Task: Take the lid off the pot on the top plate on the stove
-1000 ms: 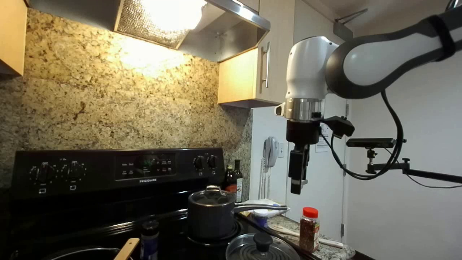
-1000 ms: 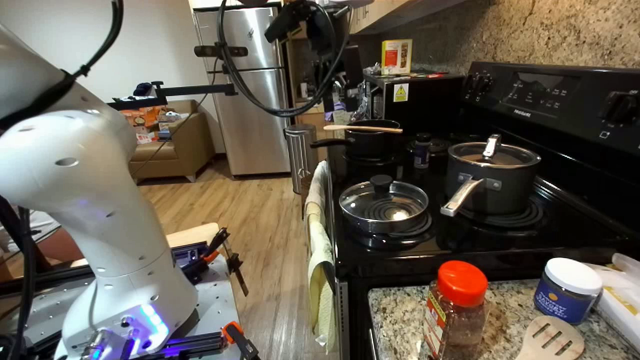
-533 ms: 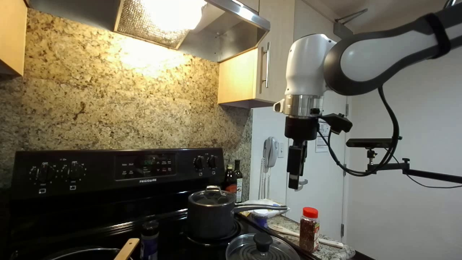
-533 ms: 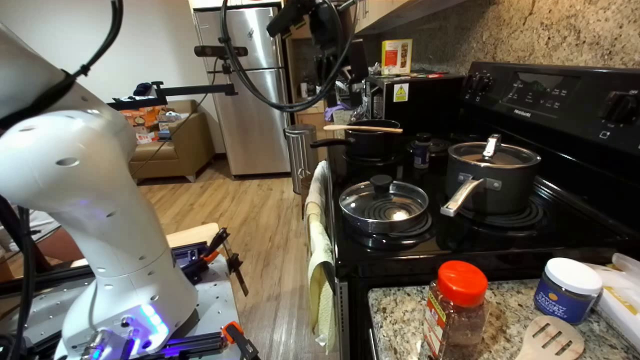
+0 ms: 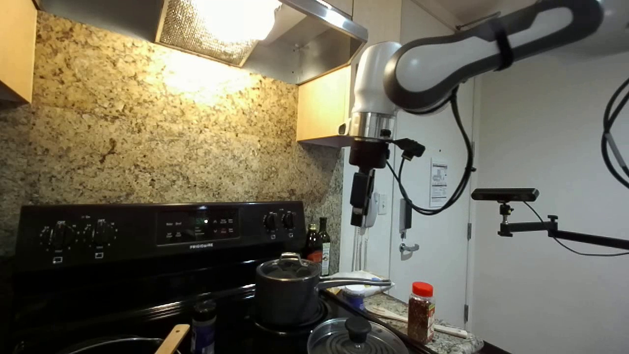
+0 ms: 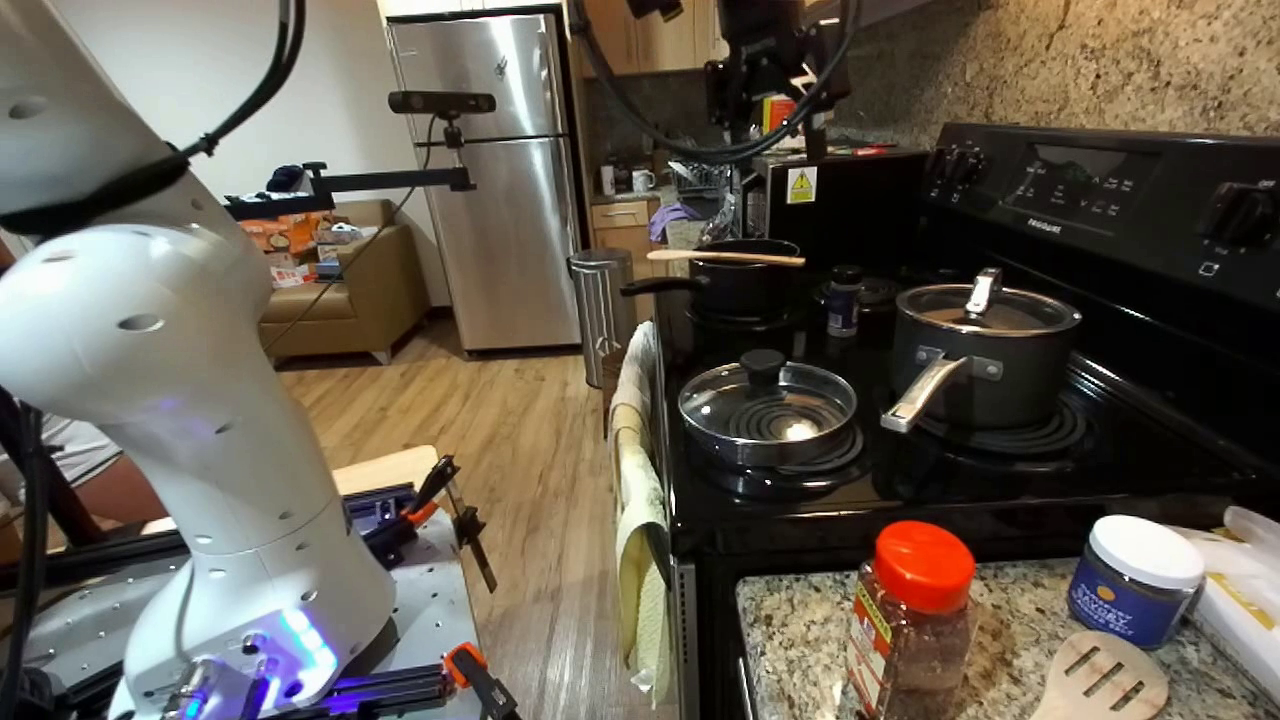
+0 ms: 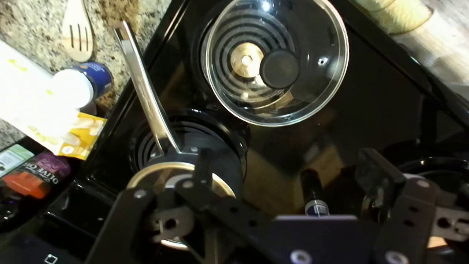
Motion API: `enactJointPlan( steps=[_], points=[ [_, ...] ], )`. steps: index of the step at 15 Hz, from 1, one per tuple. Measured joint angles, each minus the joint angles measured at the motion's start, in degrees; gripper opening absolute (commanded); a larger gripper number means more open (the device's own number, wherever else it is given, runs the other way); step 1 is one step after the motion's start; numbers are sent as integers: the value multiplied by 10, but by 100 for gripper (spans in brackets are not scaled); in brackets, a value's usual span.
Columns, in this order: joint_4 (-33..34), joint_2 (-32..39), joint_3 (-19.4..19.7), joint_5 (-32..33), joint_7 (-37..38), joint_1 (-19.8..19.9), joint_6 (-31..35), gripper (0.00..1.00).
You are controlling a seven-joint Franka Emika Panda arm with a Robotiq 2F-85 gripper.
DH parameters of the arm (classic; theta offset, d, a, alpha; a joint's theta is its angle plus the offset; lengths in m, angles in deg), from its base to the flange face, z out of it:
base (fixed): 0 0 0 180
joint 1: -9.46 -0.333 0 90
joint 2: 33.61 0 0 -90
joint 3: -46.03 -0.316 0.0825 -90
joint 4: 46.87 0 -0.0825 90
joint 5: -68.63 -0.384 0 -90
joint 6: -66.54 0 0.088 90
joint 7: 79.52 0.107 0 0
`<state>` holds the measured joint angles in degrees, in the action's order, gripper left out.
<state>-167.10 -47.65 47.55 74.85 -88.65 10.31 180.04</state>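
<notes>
1. Exterior view: end effector (image 5: 361, 219) hangs well above the pot (image 5: 287, 302), right of it in frame; finger spread unclear from this angle. Pot is on a rear burner of the stove (image 5: 132, 226), lid (image 5: 275, 271) seated on it, metal loop (image 5: 290, 256) up. Looks like the approach step, lid not yet gripped. Risk: dropping without moving across first would miss the lid and maybe hit the pot handle (image 5: 354, 282).
2. Exterior view: end effector near top of frame, partly behind its dangling cable (image 6: 715, 156). Spare glass lid (image 6: 765, 410) with black knob lies on the front burner. Risk: wrong lid taken, its knob being an easy grip; cable might snag if the arm goes low.
3. Wrist view: end effector wide, nothing held; one finger (image 7: 203, 165) covers part of lid and loop. Risk: straight down from here, that finger could land on glass instead of straddling the loop. Smooth metal may slip in a shallow pinch; an off-centre lift would tilt the lid and drag the pot.
</notes>
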Motion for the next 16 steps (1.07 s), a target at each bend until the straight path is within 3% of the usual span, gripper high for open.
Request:
enactJointPlan(
  steps=[7, 16],
  points=[
    [169, 178, 6, -43, -51, -2, -9, 100],
    [253, 289, 25, -39, -91, 33, 6, 100]
  ],
)
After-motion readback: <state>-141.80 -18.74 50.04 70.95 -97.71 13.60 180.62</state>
